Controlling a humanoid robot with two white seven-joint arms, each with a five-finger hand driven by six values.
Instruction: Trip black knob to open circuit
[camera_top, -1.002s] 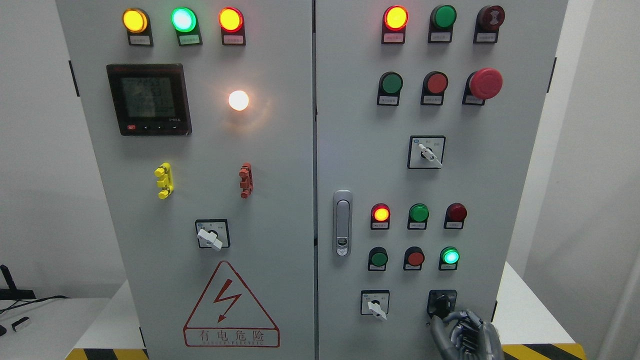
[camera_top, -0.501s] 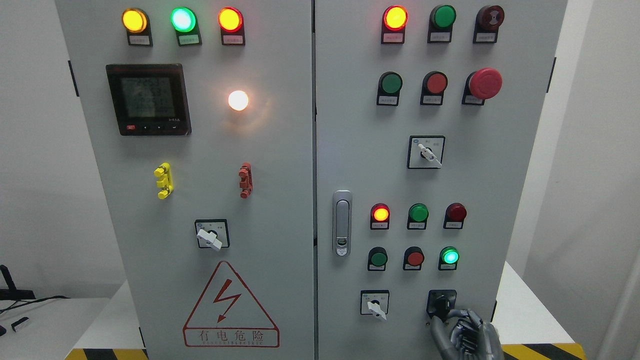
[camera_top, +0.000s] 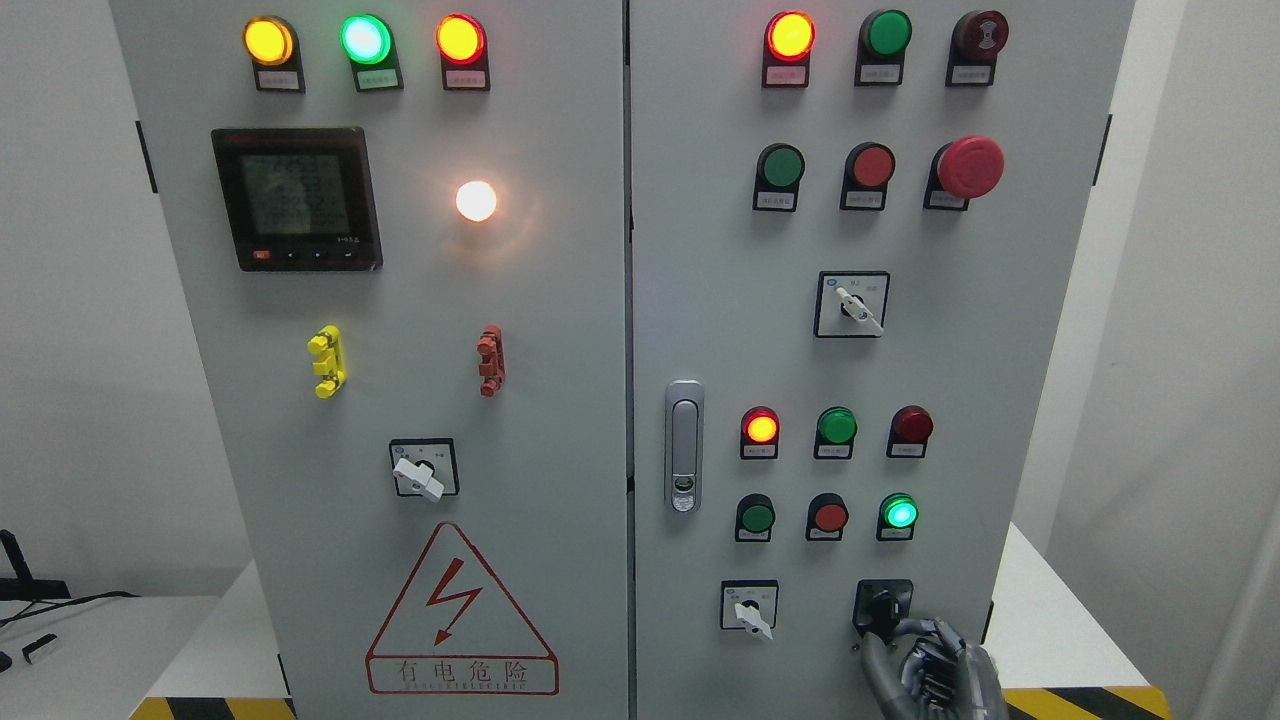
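Room: plain white walls (camera_top: 70, 350); a white table (camera_top: 1050, 630) carries the grey control cabinet (camera_top: 560, 300).
Cabinet: flat painted metal, two doors with a vertical seam between them; free space shows to its right.
Table edge: yellow-black hazard stripe (camera_top: 1080, 700).
Black knob (camera_top: 882, 606): lower right door, in a square black plate.
Right hand (camera_top: 925, 668): grey jointed fingers curled, fingertips touching the knob's lower edge; a firm pinch cannot be confirmed.

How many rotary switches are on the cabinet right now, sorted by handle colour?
White-handled rotary switches: 3 (left door, upper right door, lower right door)
Black knob: 1, with the right hand just below it
Total: 4
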